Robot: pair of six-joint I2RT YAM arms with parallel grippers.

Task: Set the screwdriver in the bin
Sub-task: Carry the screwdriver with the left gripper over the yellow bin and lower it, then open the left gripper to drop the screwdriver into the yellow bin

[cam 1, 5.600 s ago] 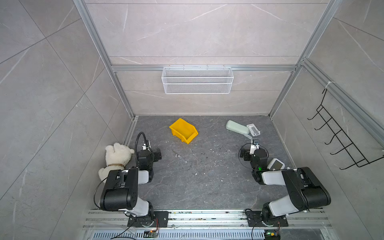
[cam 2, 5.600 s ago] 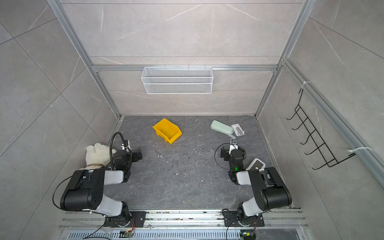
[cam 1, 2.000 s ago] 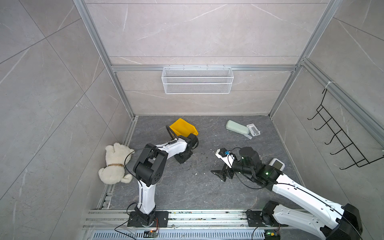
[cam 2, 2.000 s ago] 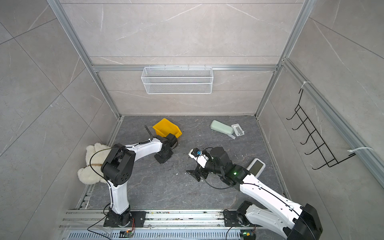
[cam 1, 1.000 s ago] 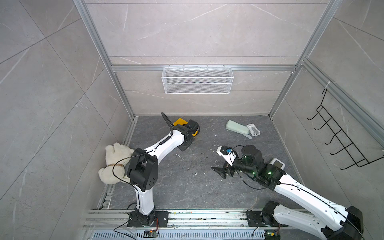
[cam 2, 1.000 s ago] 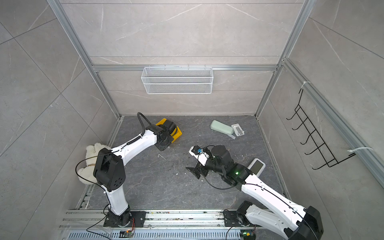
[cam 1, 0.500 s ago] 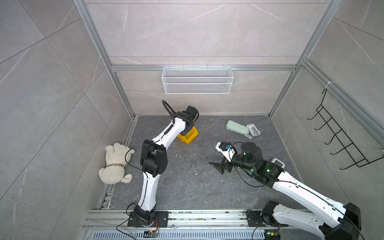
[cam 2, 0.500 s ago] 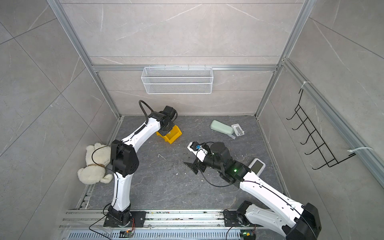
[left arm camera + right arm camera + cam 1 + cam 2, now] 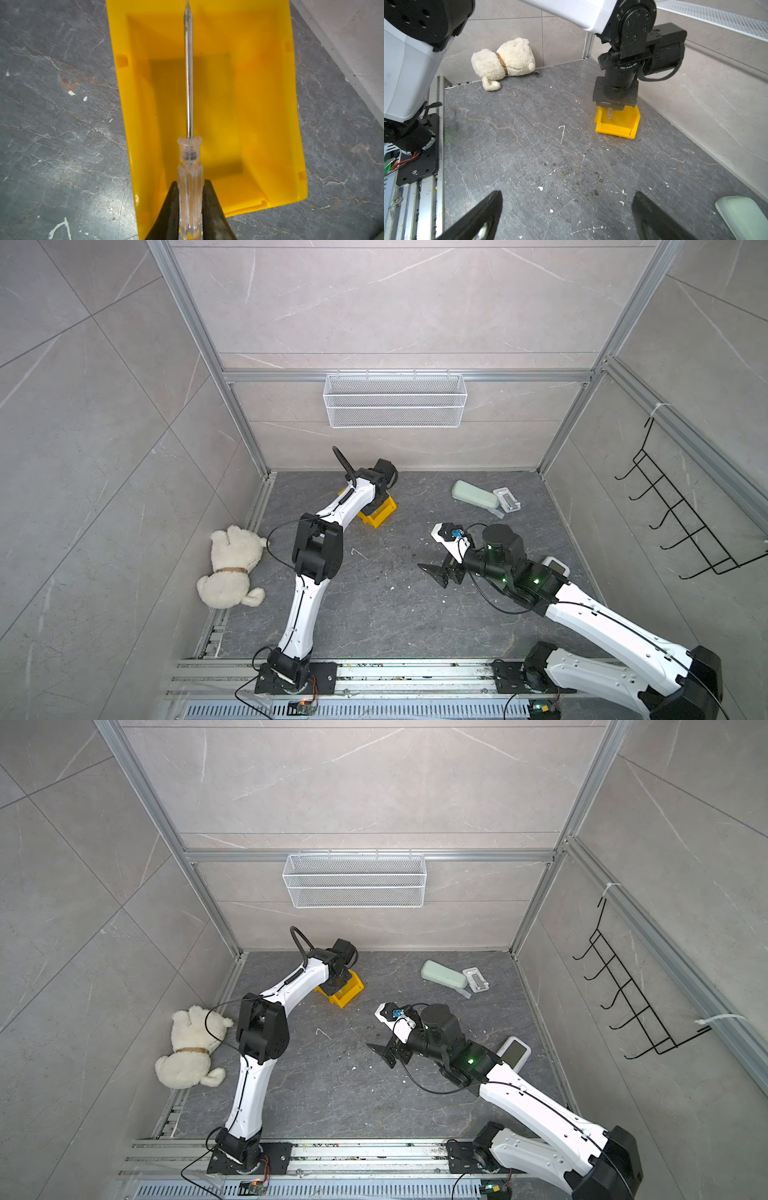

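The screwdriver [image 9: 189, 116] is held roughly level over the bin [image 9: 270, 104]. Its clear handle is pinched between the closed jaws of the left gripper [image 9: 190, 185], directly above the bin's open top, so letting go should drop it inside. How far the tip sits from the bin's rim is hard to judge, perhaps just clear of it. The right gripper [image 9: 568, 194] hangs well apart from the bin, spread wide and empty, which leaves the drop unobstructed.
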